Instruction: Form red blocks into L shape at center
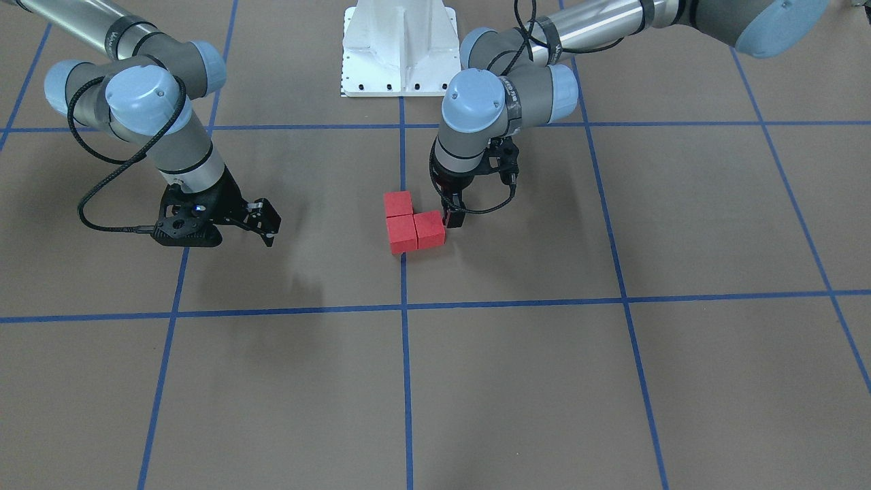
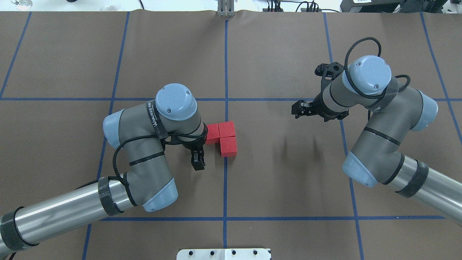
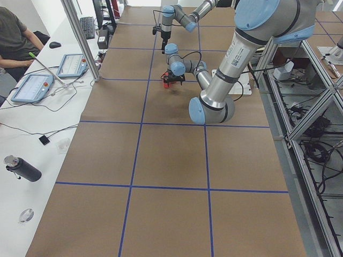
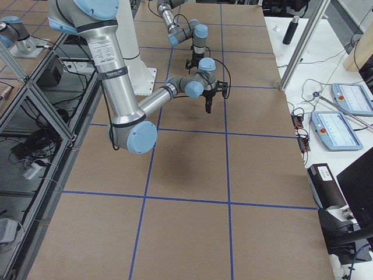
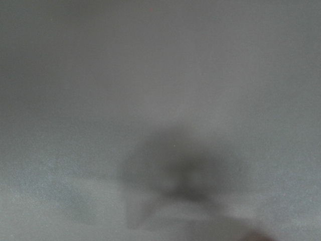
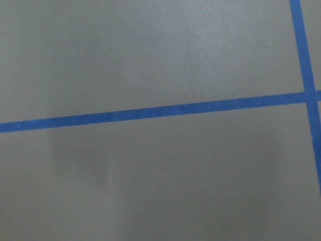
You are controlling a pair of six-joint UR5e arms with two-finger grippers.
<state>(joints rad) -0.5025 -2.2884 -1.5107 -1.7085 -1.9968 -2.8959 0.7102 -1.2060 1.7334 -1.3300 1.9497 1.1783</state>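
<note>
Three red blocks lie touching in an L on the brown center surface at the middle blue tape line (image 1: 404,279). In the front view one block (image 1: 398,203) is nearest the robot, one (image 1: 401,233) sits at the corner and one (image 1: 429,229) lies beside it. The L also shows in the overhead view (image 2: 227,139). My left gripper (image 1: 454,218) points down right beside the side block, its fingers wide open and holding nothing; it also shows in the overhead view (image 2: 197,160). My right gripper (image 1: 269,223) hovers open and empty far from the blocks, and shows in the overhead view too (image 2: 296,109).
The white robot base (image 1: 400,47) stands at the table's edge behind the blocks. Blue tape lines (image 6: 150,113) mark a grid on the brown surface. An operator (image 3: 13,37), tablets (image 3: 32,88) and a dark bottle (image 3: 21,168) are on a side bench.
</note>
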